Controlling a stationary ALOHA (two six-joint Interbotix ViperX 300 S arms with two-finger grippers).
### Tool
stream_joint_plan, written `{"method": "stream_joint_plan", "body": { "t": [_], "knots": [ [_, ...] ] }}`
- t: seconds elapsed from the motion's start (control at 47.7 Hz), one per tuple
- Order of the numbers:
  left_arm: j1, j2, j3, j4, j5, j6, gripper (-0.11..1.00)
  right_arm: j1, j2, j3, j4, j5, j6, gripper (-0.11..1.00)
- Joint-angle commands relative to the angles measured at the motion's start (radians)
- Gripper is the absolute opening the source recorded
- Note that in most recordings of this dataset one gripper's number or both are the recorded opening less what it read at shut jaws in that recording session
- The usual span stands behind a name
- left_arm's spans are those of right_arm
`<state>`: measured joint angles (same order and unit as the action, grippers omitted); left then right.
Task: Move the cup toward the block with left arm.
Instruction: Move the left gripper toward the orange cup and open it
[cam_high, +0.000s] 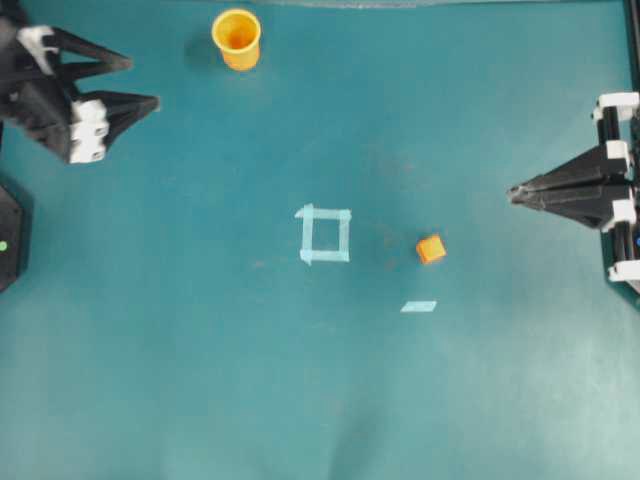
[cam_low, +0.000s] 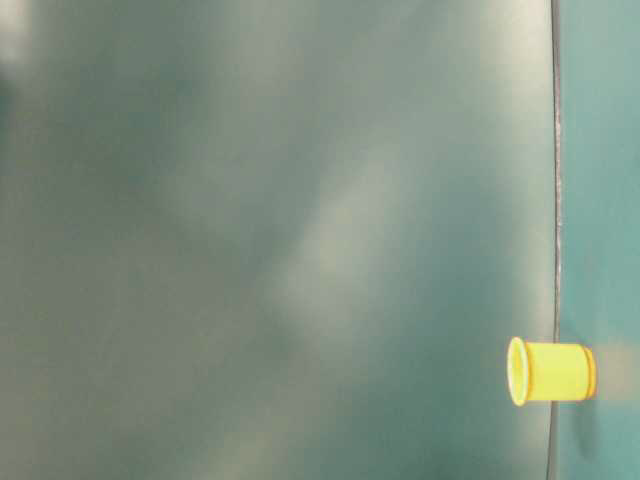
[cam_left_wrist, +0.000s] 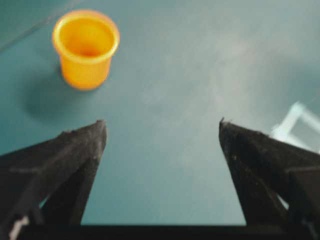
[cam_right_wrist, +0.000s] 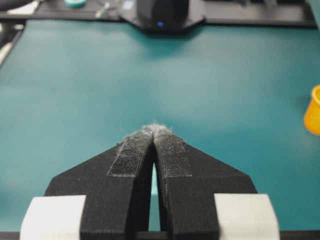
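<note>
While the teal table (cam_high: 200, 380) lay wide under both arms, nothing of the task looked done. The left gripper (cam_high: 145, 84) sat at the upper left of the overhead view with its jaws spread wide apart and nothing between them, well short of the cup. The right gripper (cam_high: 512, 192) rested at the right edge with its jaws pressed together, holding nothing. The cup (cam_high: 237, 38) stood upright near the far edge of the table, well apart from the block, untouched. A pale tape square (cam_high: 325, 235) lay mid-table, and the block (cam_high: 431, 248) sat to its right with a short tape strip (cam_high: 419, 307) nearby. By my judgement the reach, the grasp and the carry all remained. No brand, label or writing could be read anywhere.
</note>
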<state>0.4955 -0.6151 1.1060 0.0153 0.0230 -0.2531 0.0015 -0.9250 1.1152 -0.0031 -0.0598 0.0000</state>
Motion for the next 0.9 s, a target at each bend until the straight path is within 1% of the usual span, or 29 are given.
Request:
{"method": "stream_joint_plan", "body": {
  "t": [0.0,0.189,0.314,0.482,0.545,0.734,0.88],
  "knots": [
    [0.012,0.083,-0.061,0.008,0.003,0.003,0.87,0.002,0.002,-0.032,0.002,-0.005,-0.002,0.00],
    [0.044,0.305,-0.172,0.017,0.003,0.003,0.87,0.000,0.000,-0.034,0.000,-0.003,-0.002,0.00],
    [0.074,0.410,-0.232,0.017,0.003,0.006,0.87,0.002,-0.002,-0.037,0.002,-0.005,-0.002,0.00],
    [0.086,0.491,-0.278,0.017,0.009,0.072,0.87,0.002,-0.005,-0.040,0.000,-0.005,-0.006,0.00],
    [0.092,0.514,-0.288,0.017,0.009,0.084,0.87,0.000,-0.005,-0.041,-0.002,-0.005,-0.006,0.00],
    [0.124,0.586,-0.301,0.014,0.000,0.084,0.87,0.002,-0.005,-0.048,-0.002,-0.005,-0.006,0.00],
    [0.130,0.627,-0.321,0.014,-0.020,0.086,0.87,0.000,-0.006,-0.048,-0.002,-0.005,-0.009,0.00]
  ]
}}
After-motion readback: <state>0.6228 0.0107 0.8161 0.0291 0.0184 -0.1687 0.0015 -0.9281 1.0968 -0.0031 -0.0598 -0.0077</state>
